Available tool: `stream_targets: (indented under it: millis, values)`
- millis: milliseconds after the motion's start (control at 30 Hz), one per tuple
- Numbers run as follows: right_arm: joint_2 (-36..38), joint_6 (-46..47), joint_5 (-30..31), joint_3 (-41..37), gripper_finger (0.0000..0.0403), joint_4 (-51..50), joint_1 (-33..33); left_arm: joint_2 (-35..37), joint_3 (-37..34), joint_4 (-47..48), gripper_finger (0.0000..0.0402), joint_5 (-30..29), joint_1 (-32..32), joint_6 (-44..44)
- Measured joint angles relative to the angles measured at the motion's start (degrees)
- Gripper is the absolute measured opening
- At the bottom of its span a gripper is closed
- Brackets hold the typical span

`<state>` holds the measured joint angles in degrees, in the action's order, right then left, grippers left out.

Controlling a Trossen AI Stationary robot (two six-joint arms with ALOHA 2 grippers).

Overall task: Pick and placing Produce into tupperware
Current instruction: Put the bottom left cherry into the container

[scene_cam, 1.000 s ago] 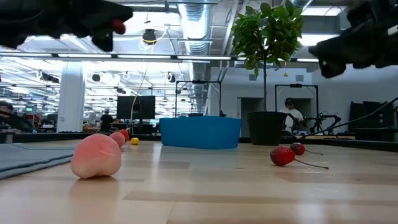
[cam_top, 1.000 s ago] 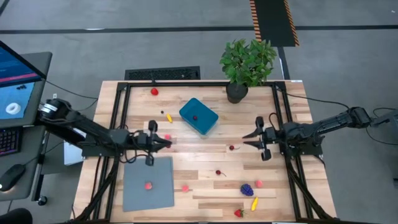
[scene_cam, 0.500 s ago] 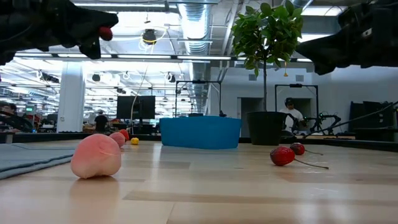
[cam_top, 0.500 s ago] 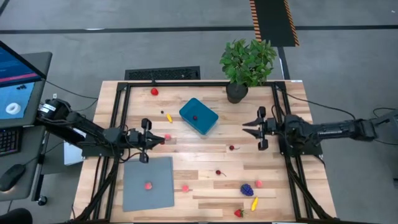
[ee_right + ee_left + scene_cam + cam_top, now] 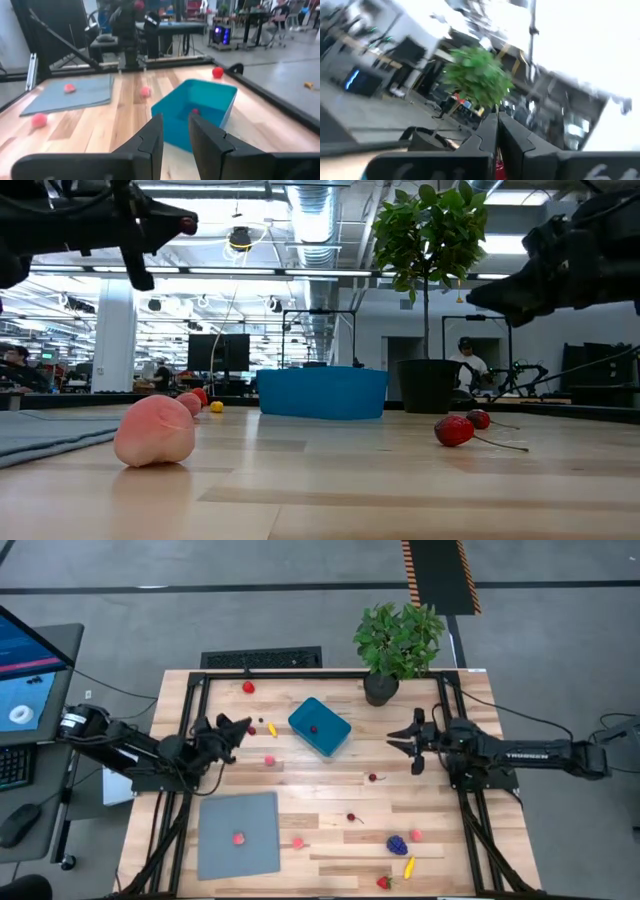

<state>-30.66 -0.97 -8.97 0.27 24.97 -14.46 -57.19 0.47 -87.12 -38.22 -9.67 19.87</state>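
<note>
Left end effector [image 5: 243, 724] pinches a small red produce piece [image 5: 188, 224] above the bench [image 5: 330, 802], at nine o'clock from the tupperware [image 5: 320, 727]. Right end effector [image 5: 398, 743], fingers slightly spread and empty, hovers at three o'clock.

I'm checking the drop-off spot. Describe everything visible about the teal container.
The tupperware is a small teal-blue rounded-rectangular tub, plastic-looking, with low walls and no lid. It sits flat on the wooden table, turned diagonally, left of the potted plant. One small red piece lies inside. Neither gripper touches it.
</note>
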Motion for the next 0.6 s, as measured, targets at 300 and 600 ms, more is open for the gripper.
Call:
stream_targets:
  millis: [300, 600]
  values:
    - [-2.8, 0.7, 0.0, 0.0, 0.0113, 0.4, 3.2, 0.0, 1.8, -0.1, 0.0000, 2.9, 2.0, 10.8]
    - [-3.1, 0.5, 0.0, 0.0, 0.0113, 0.8, 3.9, 0.0, 2.4, 6.7, 0.0000, 10.8, 2.0, -12.1]
